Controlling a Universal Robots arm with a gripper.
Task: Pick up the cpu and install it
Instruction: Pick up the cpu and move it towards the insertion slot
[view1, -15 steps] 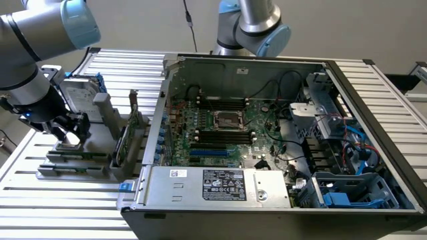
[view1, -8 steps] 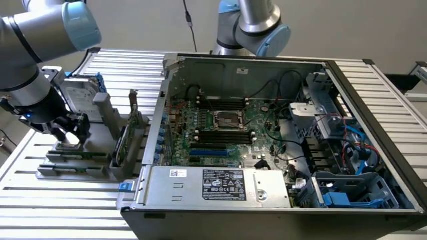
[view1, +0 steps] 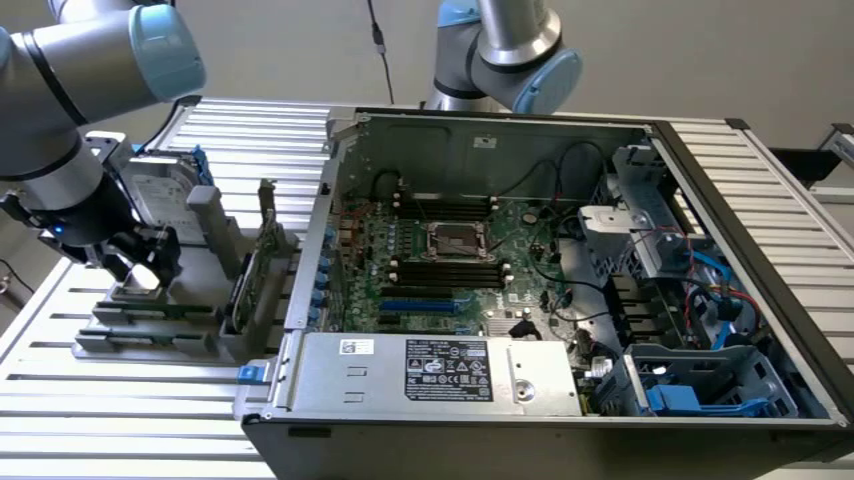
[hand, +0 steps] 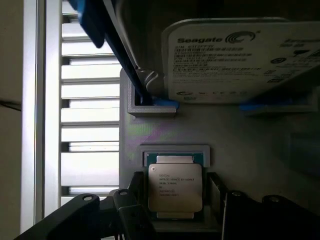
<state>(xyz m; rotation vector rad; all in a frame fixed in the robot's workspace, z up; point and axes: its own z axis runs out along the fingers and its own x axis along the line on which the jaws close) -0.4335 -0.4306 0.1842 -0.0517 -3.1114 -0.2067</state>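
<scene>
The cpu (hand: 175, 187), a small square chip with a silvery top, lies flat in a recess of the grey holder (hand: 150, 135). My gripper (hand: 176, 191) is open right over it. One dark finger (hand: 137, 187) stands on each side of the chip, apart from its edges. In the exterior view the gripper (view1: 140, 265) hangs low over the grey holder rack (view1: 160, 320) at that view's left. The dark metal-framed socket (view1: 454, 240) sits in the middle of the motherboard inside the open computer case (view1: 747, 200).
A silver hard drive (hand: 240, 60) with blue rails stands upright in the rack just behind the cpu, close to the gripper (view1: 154, 195). Tall grey rack posts (view1: 260, 260) stand between rack and case. Cables and a drive cage (view1: 667, 240) crowd the case on the exterior view's right.
</scene>
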